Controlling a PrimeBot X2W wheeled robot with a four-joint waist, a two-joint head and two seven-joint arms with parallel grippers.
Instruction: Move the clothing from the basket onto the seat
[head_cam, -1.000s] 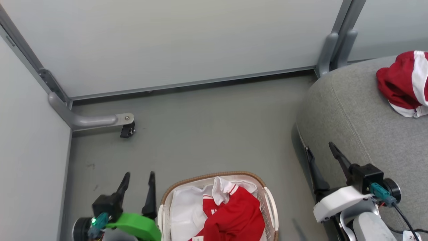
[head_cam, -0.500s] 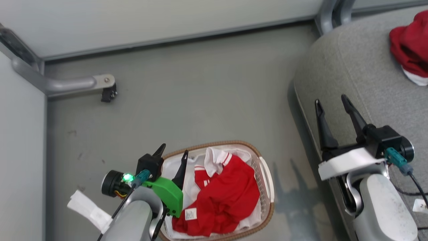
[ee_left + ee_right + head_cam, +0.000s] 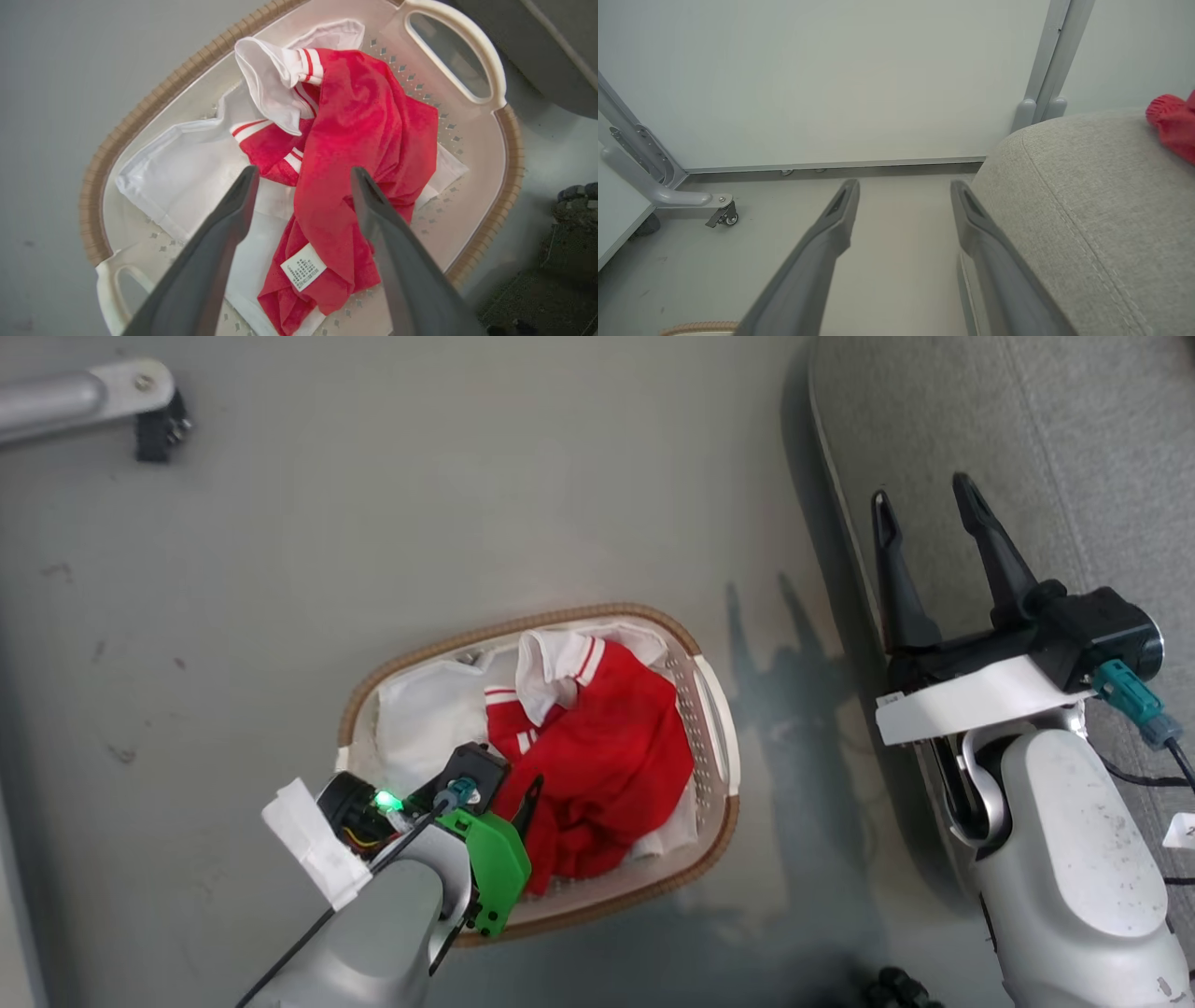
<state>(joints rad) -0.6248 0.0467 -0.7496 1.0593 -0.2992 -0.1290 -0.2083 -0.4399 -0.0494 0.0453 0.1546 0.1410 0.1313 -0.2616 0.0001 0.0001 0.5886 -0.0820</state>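
The white basket [image 3: 719, 728] with its brown woven rim [image 3: 154, 100] stands on the grey floor. In it a red garment [image 3: 597, 756] with white striped panels and a small label [image 3: 303, 267] lies crumpled on the white liner [image 3: 187, 172]. My left gripper [image 3: 512, 793] hangs open above the basket, and in the left wrist view its fingers [image 3: 303, 170] straddle the red garment [image 3: 369, 121] without touching it. My right gripper [image 3: 920, 490] is open and empty at the left edge of the grey seat [image 3: 1074, 448]. A second red garment [image 3: 1174, 123] lies on the seat [image 3: 1087, 196].
A grey metal leg with a black caster [image 3: 154, 425] juts over the floor at the far left. Pale wall panels [image 3: 831, 70] and a grey post [image 3: 1045, 70] close off the back. A dark lumpy object [image 3: 896, 985] lies on the floor below the basket.
The head camera has tilted down, shifting the whole picture up. My left gripper has moved from beside the basket to over it, above the red garment. The right gripper stays open.
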